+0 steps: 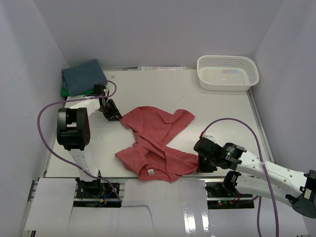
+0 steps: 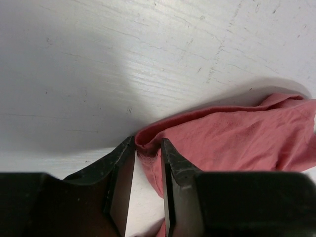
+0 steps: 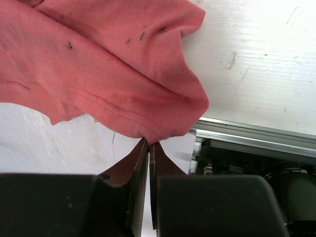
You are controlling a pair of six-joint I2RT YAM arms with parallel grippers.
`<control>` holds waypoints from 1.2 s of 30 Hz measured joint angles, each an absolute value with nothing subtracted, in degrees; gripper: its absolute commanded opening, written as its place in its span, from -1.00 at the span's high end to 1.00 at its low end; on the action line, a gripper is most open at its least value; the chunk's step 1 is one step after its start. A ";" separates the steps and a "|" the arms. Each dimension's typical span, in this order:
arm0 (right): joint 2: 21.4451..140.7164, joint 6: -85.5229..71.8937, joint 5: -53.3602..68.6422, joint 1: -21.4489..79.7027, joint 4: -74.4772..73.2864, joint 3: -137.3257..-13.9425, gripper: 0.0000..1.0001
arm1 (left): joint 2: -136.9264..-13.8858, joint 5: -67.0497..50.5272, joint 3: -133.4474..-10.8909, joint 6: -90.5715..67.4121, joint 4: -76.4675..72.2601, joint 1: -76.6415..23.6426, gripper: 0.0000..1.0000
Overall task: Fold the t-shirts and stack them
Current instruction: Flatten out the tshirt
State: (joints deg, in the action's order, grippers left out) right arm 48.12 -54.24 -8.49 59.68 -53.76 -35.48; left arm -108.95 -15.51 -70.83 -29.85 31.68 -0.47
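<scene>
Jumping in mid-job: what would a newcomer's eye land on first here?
The crumpled coral-red t-shirt sprawled across the middle of the table, with the right claw pinching its near-right edge and the left claw set astride its far-left hem. Next, the folded slate-blue t-shirt lying on a bright green t-shirt in the far-left corner, and the white mesh basket in the far-right corner.

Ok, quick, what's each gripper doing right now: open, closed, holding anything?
Left gripper: open, jaws either side of the coral-red t-shirt edge, not clamped.
Right gripper: shut on the coral-red t-shirt hem.
</scene>
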 measured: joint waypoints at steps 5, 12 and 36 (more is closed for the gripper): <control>48.12 -54.17 -8.49 59.68 -53.76 -35.48 0.85 | -108.95 -15.90 -70.52 -30.00 31.68 -0.47 0.68; 49.10 -52.90 -9.28 59.16 -55.24 -37.82 0.85 | -108.77 -15.68 -70.48 -29.82 32.38 -0.47 1.00; 71.44 -22.11 -17.80 41.76 -58.17 -89.69 0.85 | -100.07 -18.02 -100.62 -29.10 51.75 6.15 1.00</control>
State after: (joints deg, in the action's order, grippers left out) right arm 71.44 -22.11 -17.80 41.76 -58.17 -89.69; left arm -100.07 -18.02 -100.62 -29.10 51.75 6.15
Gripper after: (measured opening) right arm 0.081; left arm 0.084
